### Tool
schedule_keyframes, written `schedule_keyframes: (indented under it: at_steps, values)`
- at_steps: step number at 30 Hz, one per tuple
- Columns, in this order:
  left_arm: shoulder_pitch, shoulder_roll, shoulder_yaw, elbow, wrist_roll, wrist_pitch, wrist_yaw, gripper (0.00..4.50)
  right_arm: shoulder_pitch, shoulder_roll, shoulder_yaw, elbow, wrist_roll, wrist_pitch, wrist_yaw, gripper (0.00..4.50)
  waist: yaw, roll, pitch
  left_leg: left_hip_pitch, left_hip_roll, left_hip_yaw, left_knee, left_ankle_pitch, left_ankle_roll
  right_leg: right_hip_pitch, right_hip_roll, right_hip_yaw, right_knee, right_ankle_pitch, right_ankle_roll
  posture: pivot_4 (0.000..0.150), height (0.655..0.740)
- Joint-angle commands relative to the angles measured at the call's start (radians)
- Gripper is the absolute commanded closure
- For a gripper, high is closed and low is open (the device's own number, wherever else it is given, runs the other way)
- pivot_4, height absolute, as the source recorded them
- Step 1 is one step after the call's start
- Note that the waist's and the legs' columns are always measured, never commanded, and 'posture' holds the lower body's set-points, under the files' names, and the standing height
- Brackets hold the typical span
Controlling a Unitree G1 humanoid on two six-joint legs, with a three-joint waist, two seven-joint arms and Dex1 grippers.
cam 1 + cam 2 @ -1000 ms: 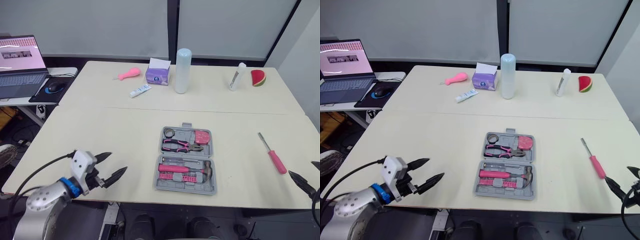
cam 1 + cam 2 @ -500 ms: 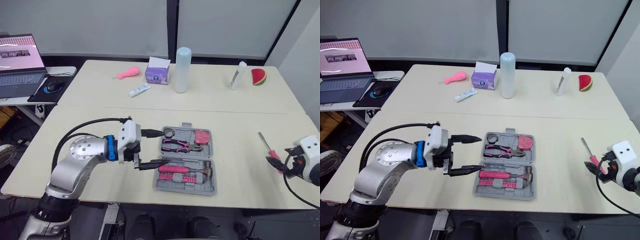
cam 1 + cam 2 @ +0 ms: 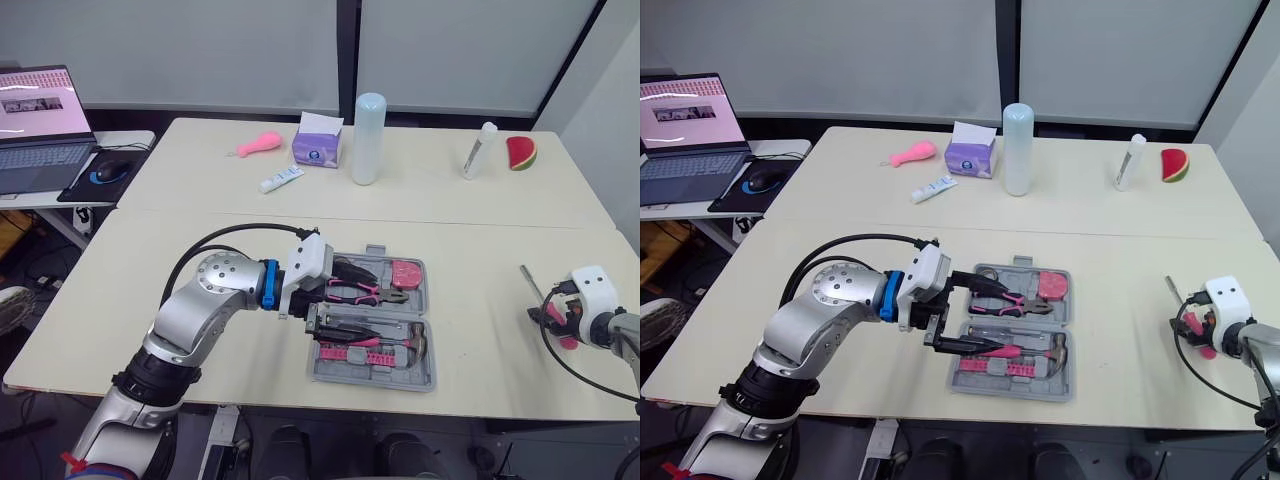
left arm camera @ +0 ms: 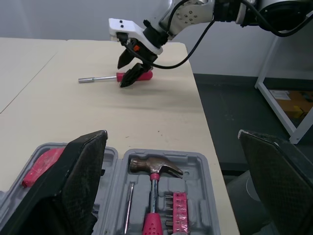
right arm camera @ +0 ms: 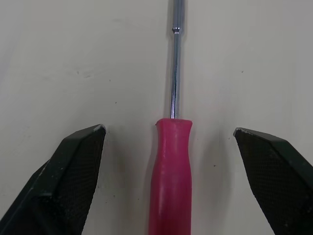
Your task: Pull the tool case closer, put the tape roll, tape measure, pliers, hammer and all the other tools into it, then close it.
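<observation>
Hinges on the screwdriver: lying at 3 o'clock from the open tool case, well apart from it and near the table's right edge, long axis running roughly 11 to 5, bare shaft toward 11, pink handle toward 5. Straddled by the right gripper, fingers spread wide to either side of the handle's shaft end, pinching nothing, closing line square across that axis. By far the nearer arm for this tool. Left gripper poised over the case's 9 o'clock half, likewise spread and empty. Seated in the moulded slots: hammer, pliers, tape measure. Judged next: squeeze on the handle, lift, then carry toward 9 o'clock into the case before folding the lid. Worth minding a round handle on a smooth top, likely to roll if clipped by one finger first. Underneath, a pale, flat, matte table, with a seam crossing at 12 o'clock of the case. Beyond the seam, well clear of the work: a tall white bottle and a tissue box at 12, a watermelon slice at 1. Off at 10 o'clock, a laptop on a side desk; window blinds behind.
</observation>
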Motion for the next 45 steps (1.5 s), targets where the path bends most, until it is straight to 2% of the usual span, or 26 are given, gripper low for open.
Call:
schedule_keyframes:
  at_steps: [1, 3, 5, 13, 16, 21, 26, 31, 36, 45]
  values:
    - [-0.015, -0.004, 0.0, -0.055, -0.021, 0.022, 0.007, 0.0, -0.018, -0.005, -0.02, 0.013, 0.009, 0.0, 0.011, 0.86, 0.0, 0.0, 0.0, 0.0, 0.0, 0.0, 0.0, 0.0, 0.0, 0.0, 0.0, 0.0, 0.0, 0.0, 0.0, 0.15, 0.7075]
    - [-0.019, -0.009, 0.001, -0.066, -0.024, 0.04, 0.017, 0.0, -0.017, -0.006, -0.02, 0.021, 0.011, -0.005, 0.015, 1.65, 0.001, 0.0, 0.0, 0.0, 0.0, 0.0, 0.0, 0.0, 0.0, 0.0, 0.0, 0.0, 0.0, 0.0, 0.0, 0.15, 0.7075]
    - [-0.024, -0.015, 0.002, -0.071, -0.026, 0.056, 0.026, 0.0, -0.02, -0.005, -0.024, 0.029, 0.016, -0.006, 0.018, 2.15, 0.002, 0.0, 0.0, 0.0, 0.0, 0.0, 0.0, 0.0, 0.0, 0.0, 0.0, 0.0, 0.0, 0.0, 0.0, 0.15, 0.7075]
    - [-0.037, -0.003, -0.003, -0.061, -0.004, 0.054, 0.016, 0.0, -0.022, -0.001, -0.016, 0.032, 0.02, -0.003, 0.03, 3.67, 0.003, 0.0, 0.0, 0.0, 0.0, 0.0, 0.0, 0.0, 0.0, 0.0, 0.0, 0.0, 0.0, 0.0, 0.0, 0.15, 0.7075]
    - [-0.03, 0.008, 0.001, -0.065, -0.002, 0.055, 0.016, 0.0, -0.014, -0.004, -0.022, 0.011, 0.026, 0.007, 0.033, 3.7, 0.003, 0.0, 0.0, 0.0, 0.0, 0.0, 0.0, 0.0, 0.0, 0.0, 0.0, 0.0, 0.0, 0.0, 0.0, 0.15, 0.7075]
    - [0.013, 0.067, 0.027, -0.079, 0.008, 0.042, 0.017, 0.0, 0.061, -0.006, -0.075, -0.179, 0.068, 0.104, 0.015, 3.7, 0.003, 0.001, 0.001, 0.0, 0.001, 0.0, 0.0, 0.0, 0.0, 0.0, 0.0, 0.0, -0.001, 0.0, 0.0, 0.15, 0.7075]
    - [0.091, 0.161, 0.052, -0.092, 0.042, -0.026, -0.006, 0.0, 0.229, 0.071, -0.148, -0.647, 0.166, 0.366, -0.068, 3.7, 0.005, 0.002, 0.001, -0.001, 0.001, -0.003, -0.001, 0.0, 0.0, 0.0, 0.0, -0.001, -0.002, 0.0, 0.0, 0.15, 0.7075]
    - [0.14, 0.202, 0.056, -0.1, 0.057, -0.073, -0.019, 0.0, 0.249, 0.267, -0.204, -0.909, 0.188, 0.583, -0.252, 3.7, 0.006, 0.002, 0.002, -0.001, 0.0, -0.006, -0.003, 0.001, -0.001, 0.0, 0.0, -0.001, -0.002, 0.0, 0.0, 0.15, 0.7075]
    - [0.15, 0.194, 0.046, -0.104, 0.06, -0.086, -0.014, 0.0, 0.238, 0.459, -0.181, -1.015, 0.15, 0.689, -0.407, 3.7, 0.005, 0.002, 0.002, -0.001, -0.001, -0.006, -0.005, 0.001, -0.002, 0.0, 0.001, 0.0, -0.002, 0.0, 0.0, 0.15, 0.7075]
    - [0.164, 0.192, 0.037, -0.102, 0.07, -0.126, -0.029, 0.0, 0.238, 0.634, -0.096, -1.036, 0.092, 0.687, -0.546, 3.7, 0.003, 0.002, 0.002, -0.001, -0.001, -0.006, -0.009, 0.002, -0.003, -0.003, 0.001, 0.0, -0.004, 0.0, 0.0, 0.15, 0.7075]
